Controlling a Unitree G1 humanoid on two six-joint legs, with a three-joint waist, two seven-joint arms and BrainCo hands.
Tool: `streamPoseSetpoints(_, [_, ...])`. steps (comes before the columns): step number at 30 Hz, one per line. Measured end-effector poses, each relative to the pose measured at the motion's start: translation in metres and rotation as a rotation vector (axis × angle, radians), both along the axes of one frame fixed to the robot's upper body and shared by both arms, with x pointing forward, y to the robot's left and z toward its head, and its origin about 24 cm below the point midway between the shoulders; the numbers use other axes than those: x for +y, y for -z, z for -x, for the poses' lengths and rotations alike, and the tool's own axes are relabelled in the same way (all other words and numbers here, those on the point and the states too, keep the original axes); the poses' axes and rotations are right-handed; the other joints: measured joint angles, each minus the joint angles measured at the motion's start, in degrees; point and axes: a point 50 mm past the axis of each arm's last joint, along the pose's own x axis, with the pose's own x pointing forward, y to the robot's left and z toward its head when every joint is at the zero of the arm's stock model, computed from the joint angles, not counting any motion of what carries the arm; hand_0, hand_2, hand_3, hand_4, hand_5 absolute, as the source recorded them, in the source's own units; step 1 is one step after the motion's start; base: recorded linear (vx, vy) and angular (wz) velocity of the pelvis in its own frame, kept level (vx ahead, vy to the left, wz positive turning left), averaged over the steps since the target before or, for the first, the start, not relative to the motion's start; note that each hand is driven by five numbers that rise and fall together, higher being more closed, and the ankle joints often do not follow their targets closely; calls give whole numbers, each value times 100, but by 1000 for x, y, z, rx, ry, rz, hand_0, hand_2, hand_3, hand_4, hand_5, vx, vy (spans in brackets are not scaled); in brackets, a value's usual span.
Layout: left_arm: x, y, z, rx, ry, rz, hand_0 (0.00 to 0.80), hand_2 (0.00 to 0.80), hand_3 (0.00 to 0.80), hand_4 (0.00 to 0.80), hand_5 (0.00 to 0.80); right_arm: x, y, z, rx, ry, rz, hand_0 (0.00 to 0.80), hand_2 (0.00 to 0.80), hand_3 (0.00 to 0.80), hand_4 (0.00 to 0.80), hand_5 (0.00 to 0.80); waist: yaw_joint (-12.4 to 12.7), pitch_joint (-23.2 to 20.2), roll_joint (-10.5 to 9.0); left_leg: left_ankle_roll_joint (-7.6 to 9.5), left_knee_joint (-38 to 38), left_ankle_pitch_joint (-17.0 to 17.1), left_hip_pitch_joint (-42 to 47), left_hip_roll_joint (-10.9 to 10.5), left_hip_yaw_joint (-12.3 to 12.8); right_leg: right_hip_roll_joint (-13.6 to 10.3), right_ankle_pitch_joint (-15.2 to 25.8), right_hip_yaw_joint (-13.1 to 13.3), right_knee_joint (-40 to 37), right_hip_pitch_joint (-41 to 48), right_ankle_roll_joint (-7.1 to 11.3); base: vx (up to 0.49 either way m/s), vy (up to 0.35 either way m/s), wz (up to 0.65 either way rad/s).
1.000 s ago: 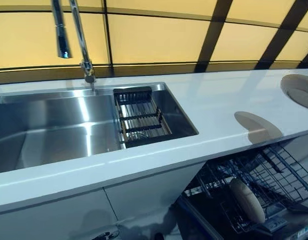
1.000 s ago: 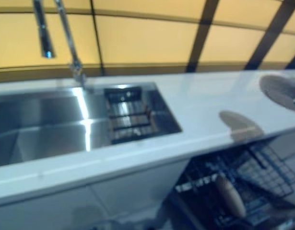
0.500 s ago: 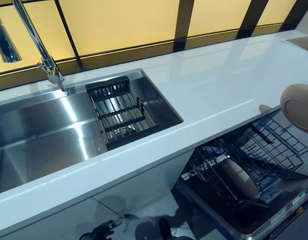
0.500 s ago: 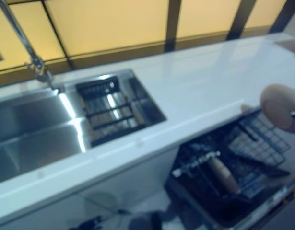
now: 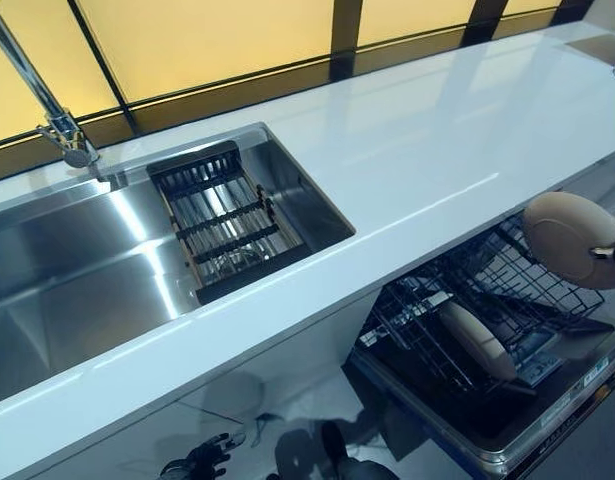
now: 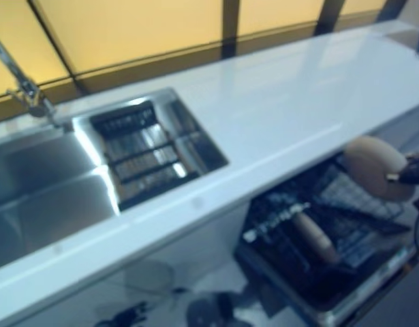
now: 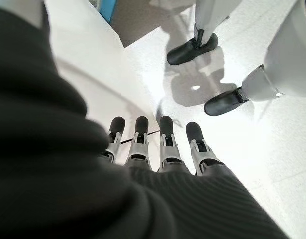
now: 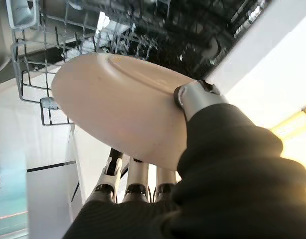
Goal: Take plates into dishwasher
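**Beige plate held over open dishwasher rack**

Seen from above: a white countertop (image 5: 407,150) running across, with a steel sink (image 5: 77,270) set into it at the robot's left, a tap (image 5: 62,135) behind it and a dark slatted drain rack (image 5: 222,225) inside its right end. Yellow panels with dark frames behind the counter.

Below the counter's right part, an open dishwasher (image 5: 507,430) with its dark wire rack (image 5: 487,310) pulled out. Standing on edge in that rack, one beige plate (image 5: 475,340).

Above the rack's right side, a second beige plate (image 5: 569,240), tilted, pinched by the right hand (image 8: 195,97): thumb over the rim on one face, fingers (image 8: 138,174) running straight beneath the other face. In the right wrist view, the wire rack directly past the held plate.

Left hand (image 7: 162,149) hanging low by the floor, fingers straight and relaxed, nothing in it.
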Motion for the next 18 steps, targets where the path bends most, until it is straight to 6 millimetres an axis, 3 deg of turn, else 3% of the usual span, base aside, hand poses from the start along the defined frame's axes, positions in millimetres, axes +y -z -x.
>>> streamPoseSetpoints(18, [-10, -2, -7, -43, 11, 24, 0, 0, 0, 0, 0, 24, 46, -7, 99, -4, 94, 800, 800, 800, 800, 800, -4, 228, 151, -9, -3, -7, -10, 13, 8, 12, 0, 6, -1, -19, -3, -2, -1, 0])
